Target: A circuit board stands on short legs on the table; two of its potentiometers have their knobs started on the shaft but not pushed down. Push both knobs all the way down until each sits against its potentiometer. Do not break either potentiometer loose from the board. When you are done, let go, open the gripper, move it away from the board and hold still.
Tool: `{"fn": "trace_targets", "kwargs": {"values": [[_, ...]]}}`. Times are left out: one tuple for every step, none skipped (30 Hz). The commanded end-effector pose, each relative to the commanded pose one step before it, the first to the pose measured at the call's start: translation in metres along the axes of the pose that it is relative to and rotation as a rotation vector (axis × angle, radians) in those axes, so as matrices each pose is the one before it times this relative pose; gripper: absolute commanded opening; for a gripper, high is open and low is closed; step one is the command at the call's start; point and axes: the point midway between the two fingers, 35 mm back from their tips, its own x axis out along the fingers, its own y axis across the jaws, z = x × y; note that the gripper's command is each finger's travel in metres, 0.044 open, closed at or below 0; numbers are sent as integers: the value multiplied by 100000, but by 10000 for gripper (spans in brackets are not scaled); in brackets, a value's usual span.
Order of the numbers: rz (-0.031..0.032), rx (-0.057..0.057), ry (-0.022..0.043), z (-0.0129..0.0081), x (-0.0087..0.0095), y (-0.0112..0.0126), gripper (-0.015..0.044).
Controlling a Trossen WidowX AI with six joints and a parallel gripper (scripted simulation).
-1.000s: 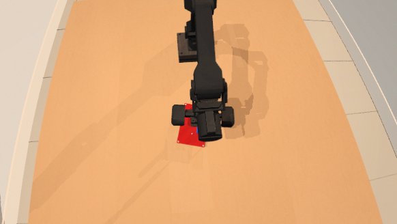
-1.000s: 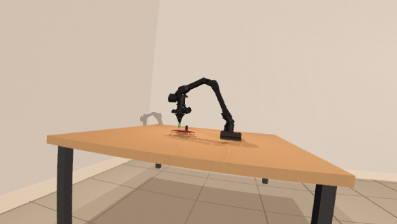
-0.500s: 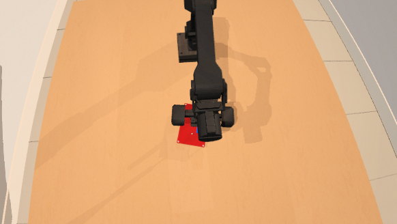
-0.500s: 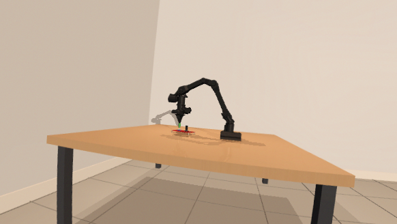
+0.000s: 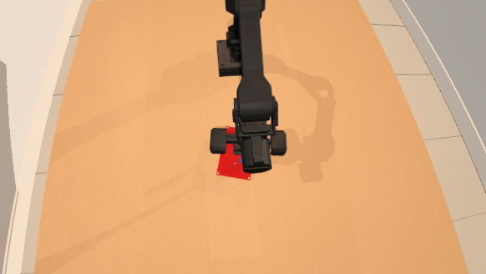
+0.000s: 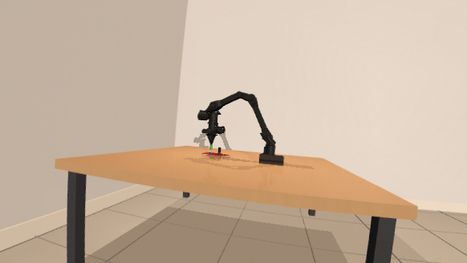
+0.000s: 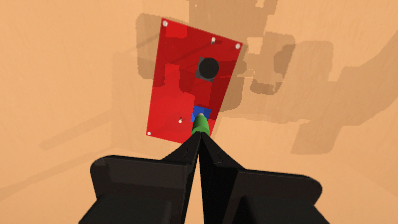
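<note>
A red circuit board (image 7: 170,100) (image 5: 227,164) (image 6: 209,154) stands on the table. A green knob (image 7: 201,125) (image 6: 211,147) sits on a blue potentiometer (image 7: 201,112) near the board's near edge. A black knob (image 7: 207,68) (image 6: 220,151) stands farther along the board. My gripper (image 7: 199,135) (image 6: 211,143) points straight down with its fingers shut together. Its tips are right on top of the green knob and hold nothing. In the top view the wrist hides the fingertips and most of the board's right side.
The arm's base (image 5: 227,58) (image 6: 271,159) is bolted to the table behind the board. The wooden table (image 5: 125,167) (image 6: 281,180) reaches far on all sides of the board.
</note>
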Motion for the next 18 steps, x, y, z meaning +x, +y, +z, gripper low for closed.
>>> {"fn": "trace_targets", "kwargs": {"values": [[-332,-342,-362,73,271,-40,0],[0,0,0,0,0,0,0],[0,0,0,0,0,0,0],[0,0,0,0,0,0,0],[0,0,0,0,0,0,0],[0,0,0,0,0,0,0],[0,0,0,0,27,0,0],[0,0,0,0,44,0,0],[0,0,0,0,65,0,0],[0,0,0,0,92,0,0],[0,0,0,0,60,0,0],[0,0,0,0,37,0,0],[0,0,0,0,13,0,0],[0,0,0,0,0,0,0],[0,0,0,0,0,0,0],[0,0,0,0,0,0,0],[0,0,0,0,0,0,0],[0,0,0,0,0,0,0]]}}
